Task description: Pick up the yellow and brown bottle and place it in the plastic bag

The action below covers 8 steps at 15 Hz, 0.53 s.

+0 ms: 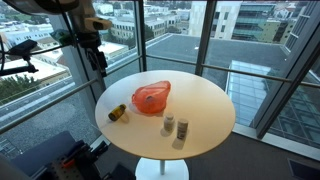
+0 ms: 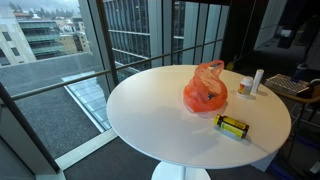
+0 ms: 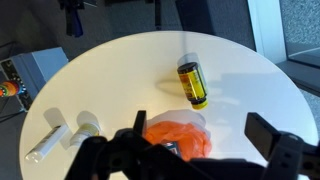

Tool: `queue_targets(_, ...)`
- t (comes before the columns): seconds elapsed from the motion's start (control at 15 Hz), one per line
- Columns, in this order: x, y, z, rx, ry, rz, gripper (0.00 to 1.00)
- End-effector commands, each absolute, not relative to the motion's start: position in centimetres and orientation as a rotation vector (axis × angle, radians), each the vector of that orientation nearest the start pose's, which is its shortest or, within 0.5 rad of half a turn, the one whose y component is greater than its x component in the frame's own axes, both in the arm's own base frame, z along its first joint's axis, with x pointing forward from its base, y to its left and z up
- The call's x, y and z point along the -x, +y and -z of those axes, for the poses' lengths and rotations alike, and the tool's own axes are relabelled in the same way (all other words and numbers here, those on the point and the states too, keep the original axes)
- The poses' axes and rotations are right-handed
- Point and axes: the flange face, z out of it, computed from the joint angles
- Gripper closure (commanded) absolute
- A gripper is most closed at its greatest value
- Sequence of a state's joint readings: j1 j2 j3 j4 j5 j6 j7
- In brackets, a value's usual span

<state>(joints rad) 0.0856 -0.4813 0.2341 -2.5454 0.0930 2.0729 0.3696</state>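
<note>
On the near side of the orange plastic bag, high over the white table, I am keeping the gripper spread wide and empty, its dark fingers framing the bag in the wrist view. Straight ahead, just off the bag's near edge, the yellow and brown bottle is lying on its side, its long axis running almost directly away from me with a slight slant. I am judging that the jaws, closing from side to side, are already lining up across its width, so the reach goes down to the bottle. Two white bottles are sitting off to one side of the bag. I am reading no brand or lettering on the bottle's yellow label at this size.
</note>
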Motion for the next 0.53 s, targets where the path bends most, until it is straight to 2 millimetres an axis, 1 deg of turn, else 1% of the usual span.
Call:
queue_targets(0.0, -38.9, 13.6, -40.4, 3.134, 0.233, 0.010, 0.00)
queue_targets(0.2, -39.9, 13.7, -38.6, 3.123, 0.238, 0.001, 0.00)
queue_targets(0.27, -40.2, 13.8, -38.2, 3.120, 0.239, -0.008, 0.00)
queue_targets(0.33, -39.7, 13.4, -38.6, 3.139, 0.205, -0.007, 0.00)
queue_targets(0.47, -39.9, 13.4, -38.0, 3.140, 0.206, -0.026, 0.00)
